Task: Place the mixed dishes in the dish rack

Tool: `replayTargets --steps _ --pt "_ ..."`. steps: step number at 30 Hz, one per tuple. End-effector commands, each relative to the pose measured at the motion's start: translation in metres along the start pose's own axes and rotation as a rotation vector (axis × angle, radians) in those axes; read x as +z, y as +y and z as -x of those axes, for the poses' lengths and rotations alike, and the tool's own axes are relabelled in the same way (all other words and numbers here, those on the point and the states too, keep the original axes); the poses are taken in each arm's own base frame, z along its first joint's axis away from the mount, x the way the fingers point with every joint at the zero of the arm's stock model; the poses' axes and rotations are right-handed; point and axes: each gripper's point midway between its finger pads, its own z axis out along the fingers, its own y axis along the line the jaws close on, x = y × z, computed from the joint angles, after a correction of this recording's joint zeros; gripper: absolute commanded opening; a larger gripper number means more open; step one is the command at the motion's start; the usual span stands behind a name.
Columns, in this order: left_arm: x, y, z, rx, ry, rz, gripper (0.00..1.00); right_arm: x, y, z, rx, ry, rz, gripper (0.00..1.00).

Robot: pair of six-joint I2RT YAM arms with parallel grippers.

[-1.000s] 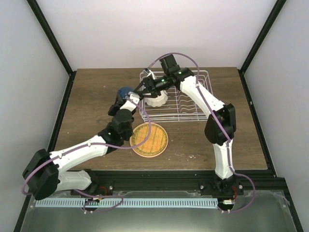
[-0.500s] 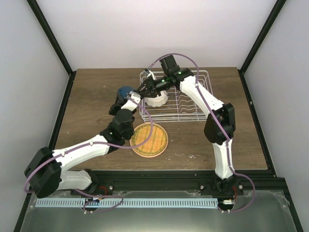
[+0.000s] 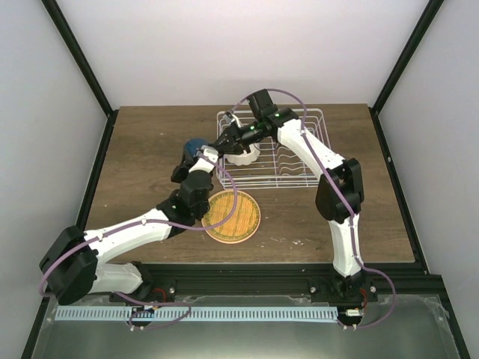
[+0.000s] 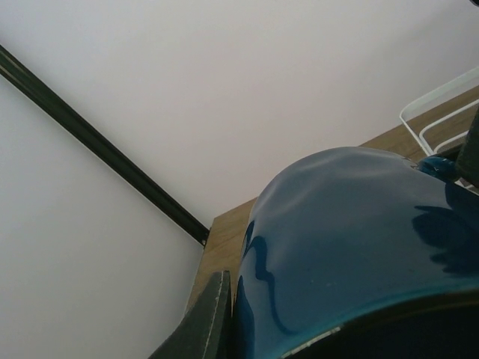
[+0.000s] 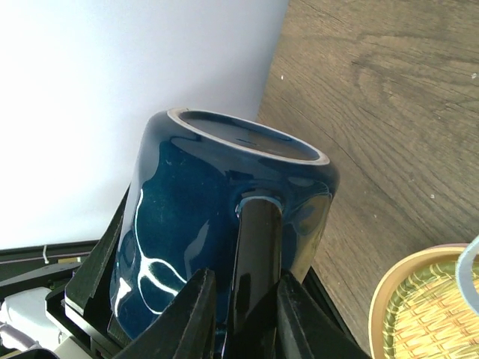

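Note:
The dark blue mug (image 3: 196, 143) hangs above the table just left of the dish rack (image 3: 299, 176), gripped from both sides. My left gripper (image 3: 191, 154) is shut on its wall; one finger (image 4: 210, 321) presses the outside of the mug (image 4: 359, 239). My right gripper (image 5: 251, 310) has its fingers closed on either side of the mug's handle (image 5: 255, 247). The small white bowl (image 3: 244, 155) sits inside the rack's left end. The orange plate (image 3: 233, 215) lies flat in front of the rack, with a pinkish rim showing under its near edge.
The rack's upright dividers (image 3: 288, 157) fill its middle and right part. Rack wire (image 4: 441, 112) shows right of the mug in the left wrist view. Bare wood lies at the table's left and right (image 3: 374, 194). Black frame posts stand at the corners.
My right gripper's fingers have closed in around the mug's handle. Both arms have drifted slightly, and the mug has stayed near the rack's left end.

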Motion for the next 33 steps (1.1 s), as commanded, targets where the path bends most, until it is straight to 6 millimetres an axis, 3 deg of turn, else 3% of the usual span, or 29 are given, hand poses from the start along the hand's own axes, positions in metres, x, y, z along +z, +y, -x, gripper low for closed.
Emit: replayTargets --steps 1,7,12,17,27,33 --pt "0.0 0.003 0.002 -0.192 -0.011 0.009 0.03 -0.001 0.02 0.0 -0.203 0.011 0.073 0.01" --pt "0.001 0.005 -0.012 -0.218 0.015 0.011 0.13 0.001 0.016 0.002 -0.212 0.008 0.068 0.01" --pt "0.001 0.006 -0.033 -0.222 0.06 0.001 0.35 0.001 0.01 0.009 -0.225 -0.015 0.044 0.01" --pt "0.0 0.006 -0.047 -0.25 0.087 -0.018 0.48 -0.003 0.004 0.017 -0.237 -0.041 0.031 0.01" --pt "-0.001 0.002 -0.062 -0.26 0.117 -0.043 0.55 -0.007 -0.006 0.024 -0.234 -0.055 0.032 0.01" --pt "-0.006 0.002 -0.063 -0.292 0.122 -0.089 0.61 -0.022 -0.025 0.035 -0.237 -0.095 -0.016 0.01"
